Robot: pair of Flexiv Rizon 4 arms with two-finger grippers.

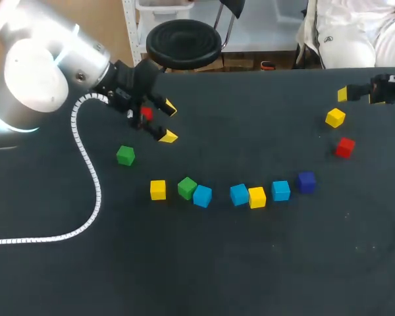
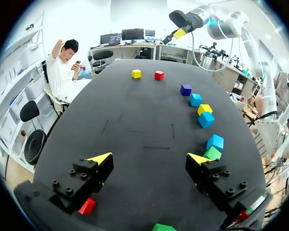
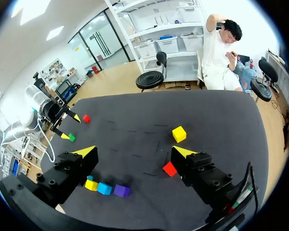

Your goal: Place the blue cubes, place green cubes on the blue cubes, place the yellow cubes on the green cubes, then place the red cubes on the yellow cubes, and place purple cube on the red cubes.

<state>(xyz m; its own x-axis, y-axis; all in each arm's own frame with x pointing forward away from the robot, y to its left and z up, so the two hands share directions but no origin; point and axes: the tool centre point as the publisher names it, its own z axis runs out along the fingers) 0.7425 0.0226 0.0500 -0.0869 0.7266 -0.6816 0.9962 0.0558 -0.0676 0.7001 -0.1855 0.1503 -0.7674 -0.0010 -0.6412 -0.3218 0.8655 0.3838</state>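
Observation:
My left gripper (image 1: 167, 122) hangs open at the table's back left, just beside a red cube (image 1: 147, 113); in the left wrist view that red cube (image 2: 87, 206) lies under one finger. A green cube (image 1: 125, 155) sits a little nearer. Across the middle runs a curved row: yellow cube (image 1: 158, 189), green cube (image 1: 187, 187), blue cube (image 1: 202, 195), blue cube (image 1: 239, 194), yellow cube (image 1: 257, 197), blue cube (image 1: 280, 190), purple cube (image 1: 306, 182). My right gripper (image 1: 359, 97) is open at the back right, above a yellow cube (image 1: 335, 118) and a red cube (image 1: 344, 147). Nothing is held.
A white coiled cable (image 1: 85, 164) trails from my left arm over the left side of the black table (image 1: 250, 263). The right wrist view shows the yellow cube (image 3: 179, 134) ahead of my right gripper (image 3: 134, 151) and the red cube (image 3: 169, 168) beside one finger.

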